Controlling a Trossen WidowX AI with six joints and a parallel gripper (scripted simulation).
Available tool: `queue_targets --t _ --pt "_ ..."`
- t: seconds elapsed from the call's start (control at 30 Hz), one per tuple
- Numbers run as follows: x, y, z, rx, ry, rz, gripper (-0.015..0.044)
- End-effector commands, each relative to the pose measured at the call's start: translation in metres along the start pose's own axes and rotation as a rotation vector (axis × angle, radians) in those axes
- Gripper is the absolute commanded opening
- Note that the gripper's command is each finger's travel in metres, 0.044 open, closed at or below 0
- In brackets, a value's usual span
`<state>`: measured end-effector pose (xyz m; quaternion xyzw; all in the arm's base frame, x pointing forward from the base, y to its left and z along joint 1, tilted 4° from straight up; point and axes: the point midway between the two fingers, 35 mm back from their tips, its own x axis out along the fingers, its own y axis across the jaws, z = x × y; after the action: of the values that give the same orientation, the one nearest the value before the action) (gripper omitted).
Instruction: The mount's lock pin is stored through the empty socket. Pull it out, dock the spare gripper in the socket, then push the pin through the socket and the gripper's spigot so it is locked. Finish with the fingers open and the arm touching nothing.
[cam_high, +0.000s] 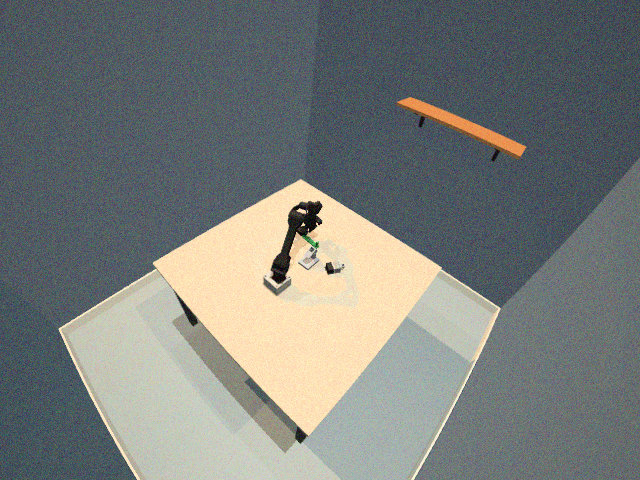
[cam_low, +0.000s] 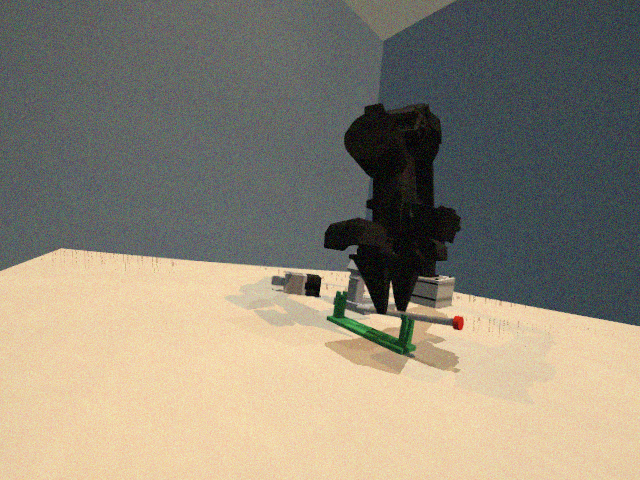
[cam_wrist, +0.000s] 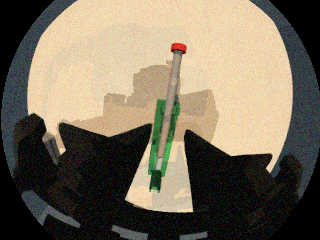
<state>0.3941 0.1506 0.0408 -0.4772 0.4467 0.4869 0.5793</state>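
The grey lock pin (cam_low: 431, 319) (cam_wrist: 175, 76) with a red cap (cam_low: 457, 322) (cam_wrist: 178, 47) lies across a green cradle (cam_low: 372, 333) (cam_wrist: 159, 140) (cam_high: 311, 241) on the table. My gripper (cam_low: 392, 308) (cam_wrist: 168, 130) (cam_high: 311, 227) points down over the pin's middle. Its fingers are open, one on each side of the pin, with the tips at about pin height. The grey mount (cam_low: 356, 285) (cam_high: 309, 257) with its socket stands just behind the cradle. The spare gripper (cam_low: 299, 284) (cam_high: 334, 267) lies on the table to the left of the mount.
The arm's grey base (cam_low: 435, 290) (cam_high: 277, 283) sits behind and right of the cradle. The tan table (cam_low: 155, 387) (cam_high: 310, 351) spreads widely around. An orange shelf (cam_high: 460, 126) hangs on the far wall.
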Motion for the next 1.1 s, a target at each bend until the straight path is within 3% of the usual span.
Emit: queue_targets --t 0.0,0.67,0.87,1.07 --pt "0.011 0.003 -0.003 -0.004 0.007 0.013 0.0180" --pt "0.023 0.004 -0.005 -0.004 0.007 0.013 0.0180" --pt "0.023 0.004 -0.005 -0.004 0.007 0.013 0.0023" --pt "0.023 0.003 -0.005 -0.004 0.007 0.013 0.0000"
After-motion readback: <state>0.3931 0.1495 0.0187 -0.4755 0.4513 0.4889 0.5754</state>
